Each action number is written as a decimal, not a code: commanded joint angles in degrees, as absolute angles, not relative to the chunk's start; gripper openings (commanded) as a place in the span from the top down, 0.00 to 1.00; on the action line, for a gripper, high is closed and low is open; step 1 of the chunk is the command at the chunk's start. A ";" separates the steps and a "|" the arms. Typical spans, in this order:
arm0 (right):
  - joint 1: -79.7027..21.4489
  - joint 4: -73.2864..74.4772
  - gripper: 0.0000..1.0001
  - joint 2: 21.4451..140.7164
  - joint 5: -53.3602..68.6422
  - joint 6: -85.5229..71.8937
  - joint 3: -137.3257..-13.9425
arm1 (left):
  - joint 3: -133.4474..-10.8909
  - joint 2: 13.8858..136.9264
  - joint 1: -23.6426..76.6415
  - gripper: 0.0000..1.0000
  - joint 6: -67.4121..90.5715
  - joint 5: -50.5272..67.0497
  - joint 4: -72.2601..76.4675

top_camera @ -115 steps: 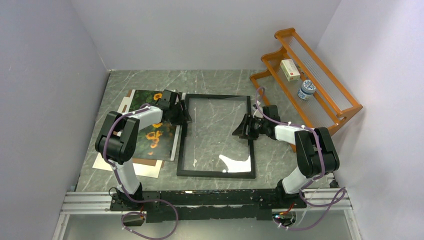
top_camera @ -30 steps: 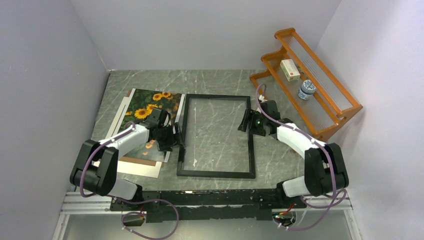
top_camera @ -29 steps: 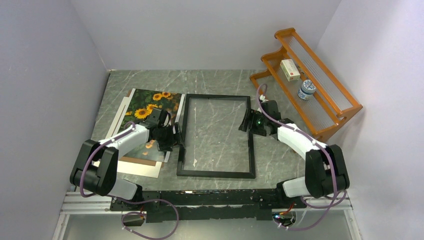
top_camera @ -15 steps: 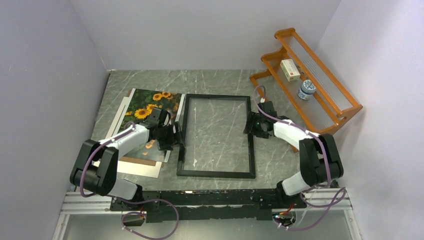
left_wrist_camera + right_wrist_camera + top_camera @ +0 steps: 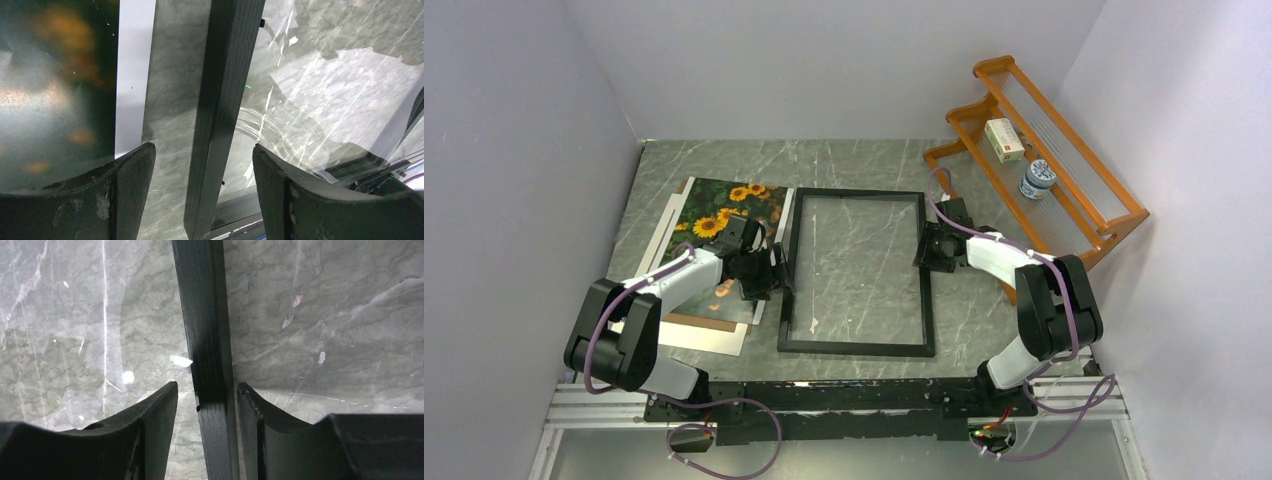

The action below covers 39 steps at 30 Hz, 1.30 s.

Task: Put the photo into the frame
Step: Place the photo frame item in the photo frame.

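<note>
Evidently the task stands at its opening stage. We see the frame (image 5: 856,348) lying flat on the table (image 5: 864,160), its pane so clear that the marble shows through; nothing sits inside it. The photo (image 5: 724,208) lies just beside the frame's left rail, outside it, on top of a brown board (image 5: 696,322) and a white sheet (image 5: 709,340), with the left arm crossing its lower part. The left gripper (image 5: 202,150) straddles the frame's left rail with its jaws released: a wide gap shows on either side of the rail, and it holds nothing. The right gripper (image 5: 206,386) straddles the frame's right rail with its jaws drawn in close. Only thin strips of table show between fingers and rail, but it merely brackets the rail and does not pinch it. We judge that handling the frame is the step in hand and that everything essential is left: lifting the photo, carrying it over the frame's opening, and seating it within the rails.
</note>
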<state>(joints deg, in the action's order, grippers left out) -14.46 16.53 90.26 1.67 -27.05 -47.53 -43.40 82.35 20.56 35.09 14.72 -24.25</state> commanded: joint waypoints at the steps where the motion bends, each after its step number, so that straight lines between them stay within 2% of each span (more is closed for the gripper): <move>1: -14.47 17.77 0.50 87.98 -1.63 -26.66 -50.37 | -43.86 82.48 20.65 0.23 34.60 14.77 -23.05; 11: -14.33 16.64 0.34 96.29 -6.39 -27.48 -60.21 | -44.21 82.75 20.65 0.24 34.93 13.84 -22.25; 16: -14.06 14.54 0.30 101.35 -8.89 -28.69 -65.91 | -43.90 83.43 20.67 0.24 35.43 13.05 -21.03; 26: -13.69 14.44 0.29 110.55 -12.68 -28.28 -75.46 | -43.42 84.86 20.65 0.24 36.08 12.88 -19.38; 39: -13.63 14.67 0.34 112.88 -12.53 -25.36 -76.68 | -43.33 86.89 20.69 0.24 36.07 12.74 -18.19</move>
